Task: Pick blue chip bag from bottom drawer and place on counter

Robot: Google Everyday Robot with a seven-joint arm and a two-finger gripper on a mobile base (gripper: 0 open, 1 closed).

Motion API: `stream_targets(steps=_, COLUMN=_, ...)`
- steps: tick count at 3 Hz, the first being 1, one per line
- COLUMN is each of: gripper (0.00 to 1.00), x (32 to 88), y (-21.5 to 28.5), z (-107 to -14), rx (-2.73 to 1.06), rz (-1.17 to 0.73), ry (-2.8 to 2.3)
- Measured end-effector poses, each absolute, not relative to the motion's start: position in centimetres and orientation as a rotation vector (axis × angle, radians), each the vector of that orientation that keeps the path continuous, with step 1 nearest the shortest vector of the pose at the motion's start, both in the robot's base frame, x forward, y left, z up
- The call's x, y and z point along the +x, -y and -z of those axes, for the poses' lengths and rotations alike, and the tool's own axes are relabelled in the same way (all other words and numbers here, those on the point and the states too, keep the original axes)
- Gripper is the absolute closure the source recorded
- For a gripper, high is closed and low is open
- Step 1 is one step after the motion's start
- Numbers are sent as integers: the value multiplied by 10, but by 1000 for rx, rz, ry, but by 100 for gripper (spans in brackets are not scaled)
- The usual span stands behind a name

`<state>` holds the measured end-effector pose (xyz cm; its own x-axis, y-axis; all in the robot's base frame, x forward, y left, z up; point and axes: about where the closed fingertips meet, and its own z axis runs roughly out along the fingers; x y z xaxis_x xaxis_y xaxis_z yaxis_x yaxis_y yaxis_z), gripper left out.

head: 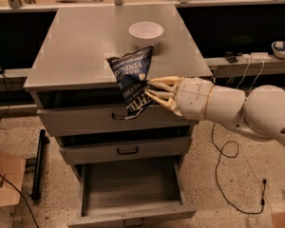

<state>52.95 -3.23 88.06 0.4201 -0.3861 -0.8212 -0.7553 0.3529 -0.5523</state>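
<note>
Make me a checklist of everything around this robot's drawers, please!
Surface: counter grey, holding a white bowl.
Job's things: blue chip bag held up at the counter's front edge; bottom drawer pulled open, nothing seen inside.
Clutter: cardboard box on the floor, left.
Grippers: gripper in front of the top drawer, shut on the bag.
Cables: black cable on the floor, right.
Surroundings: bench behind with small items.
</note>
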Motion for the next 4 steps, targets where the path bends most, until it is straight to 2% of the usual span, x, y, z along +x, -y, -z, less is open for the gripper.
stream_targets(steps=1, gripper=100, x=529, y=32, z=-881, rx=-1256, rz=-330, ry=-1184)
stream_targets(steps=2, gripper=100, x=552, y=21, z=-892, rx=-1305, rz=-310, ry=-1153)
stream_targets(steps=3, gripper=100, x=619, y=14, z=-897, rx=-1429, rz=-276, ry=-1116)
stream_targets(steps=4, gripper=97, x=683, y=-15, z=-895, rx=-1520, rz=-314, ry=-1082)
